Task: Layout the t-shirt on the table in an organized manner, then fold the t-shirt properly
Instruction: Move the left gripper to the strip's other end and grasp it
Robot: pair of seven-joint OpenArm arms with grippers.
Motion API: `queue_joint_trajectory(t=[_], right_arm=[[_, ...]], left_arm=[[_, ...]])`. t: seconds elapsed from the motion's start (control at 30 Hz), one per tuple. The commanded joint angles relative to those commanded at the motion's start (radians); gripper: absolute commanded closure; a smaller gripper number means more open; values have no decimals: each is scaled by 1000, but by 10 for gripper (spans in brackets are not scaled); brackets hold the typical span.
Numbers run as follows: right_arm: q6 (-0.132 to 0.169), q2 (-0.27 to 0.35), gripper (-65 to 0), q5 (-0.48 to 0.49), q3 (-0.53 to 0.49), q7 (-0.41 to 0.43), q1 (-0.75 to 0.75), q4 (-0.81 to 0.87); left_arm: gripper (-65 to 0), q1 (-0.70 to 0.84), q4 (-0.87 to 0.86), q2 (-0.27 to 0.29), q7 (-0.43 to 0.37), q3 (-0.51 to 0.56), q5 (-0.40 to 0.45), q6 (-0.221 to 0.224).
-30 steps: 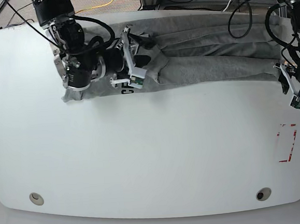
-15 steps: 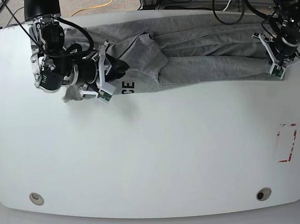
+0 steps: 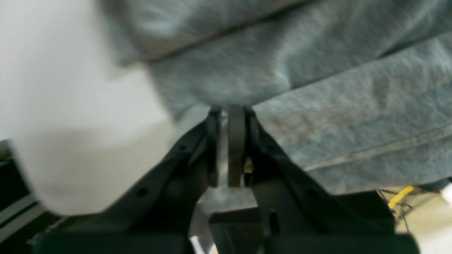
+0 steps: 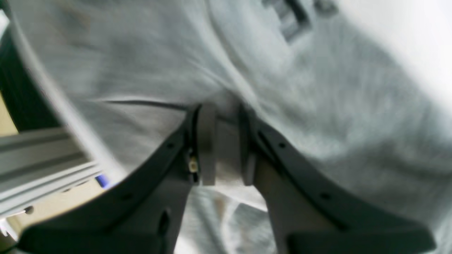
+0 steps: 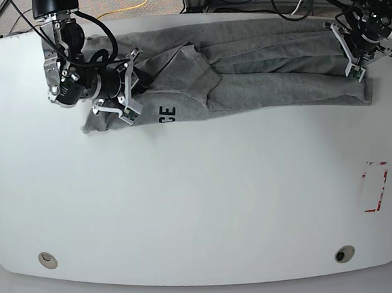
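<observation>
My claws (image 5: 129,90) (image 5: 352,56) seem clamped on opposite ends of the shirt (image 5: 258,74), stretched along the table's (image 5: 187,208) far edge.

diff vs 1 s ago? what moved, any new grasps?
Both arms moved toward the table's far edge. The left gripper, previously off the shirt's end, now pinches it; the right gripper slid toward the shirt's other end and pinches cloth there. The shirt stays bunched in a strip, lettering now uncovered.

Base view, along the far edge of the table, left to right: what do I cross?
Right gripper clamped on cloth → black block lettering → bunched heather-grey cotton t-shirt → left gripper at its far end.
</observation>
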Motion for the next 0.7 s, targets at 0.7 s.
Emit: queue_joint_trajectory(t=[0.7], right_arm=[[0,40,-101,-281,5,183,152,-322]], left_arm=[[-15,-359,-362,-38,-2,175,2,0]])
